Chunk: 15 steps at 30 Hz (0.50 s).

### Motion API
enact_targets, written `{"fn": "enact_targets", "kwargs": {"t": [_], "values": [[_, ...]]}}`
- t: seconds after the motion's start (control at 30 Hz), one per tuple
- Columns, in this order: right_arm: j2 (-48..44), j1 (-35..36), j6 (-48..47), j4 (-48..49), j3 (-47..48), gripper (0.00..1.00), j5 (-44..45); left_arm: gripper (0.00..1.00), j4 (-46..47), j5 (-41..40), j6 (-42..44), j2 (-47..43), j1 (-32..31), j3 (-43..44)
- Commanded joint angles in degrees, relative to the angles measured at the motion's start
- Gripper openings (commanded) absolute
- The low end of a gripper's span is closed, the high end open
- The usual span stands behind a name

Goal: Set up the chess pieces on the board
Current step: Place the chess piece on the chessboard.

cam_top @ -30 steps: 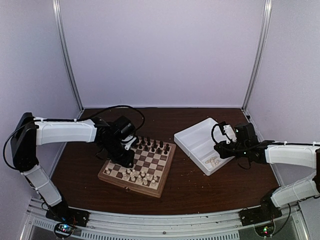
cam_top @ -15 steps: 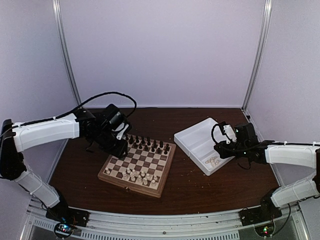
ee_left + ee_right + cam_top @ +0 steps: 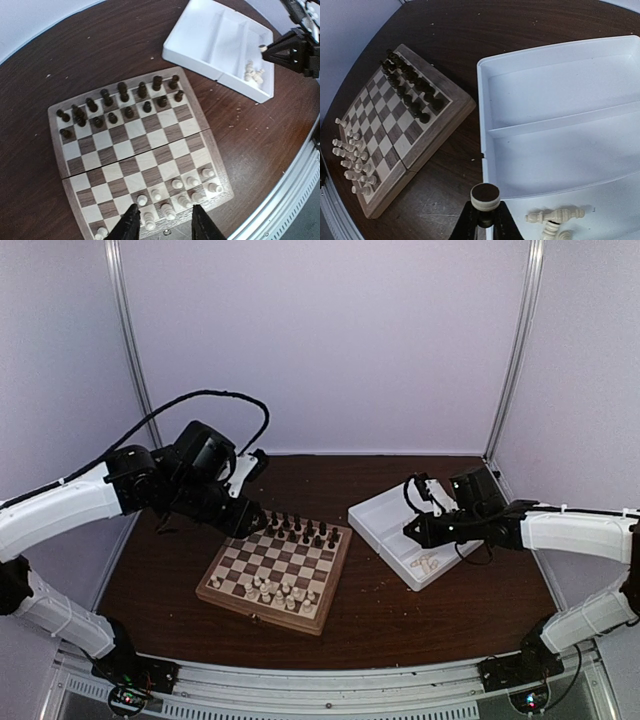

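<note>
Close to the near edge of the dark brown table, left of centre, lies the square wooden checkered chessboard. On its near rows stand small cream wooden chess pieces, and on its far rows dark brown-black figures. Above the board's far left corner hangs the left gripper, jaws partly apart with nothing between them. Toward the table's right edge sits a white rectangular plastic tray with a few loose cream pieces lying in its near compartment. Above the tray's near rim the right gripper pinches one cream piece.
</note>
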Motion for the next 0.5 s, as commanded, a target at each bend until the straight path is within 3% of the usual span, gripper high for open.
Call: {"fn": "enact_targets", "kwargs": {"t": [0.0,0.23,0.47], "values": [[-0.46,1.23,9.52,2.26,1.97,0.0,-6.85,0.36,10.11,2.04,3.46,0.52,-3.1,1.44],[-1.23,2.08,22.43,6.68,2.69,0.0,-12.73,0.5,25.61,10.75,4.3,5.92,-3.9,-0.19],[-4.88,2.37,23.07,11.18,2.82,0.0,-23.67,0.57,40.5,15.7,4.69,11.95,-3.99,-0.22]]}}
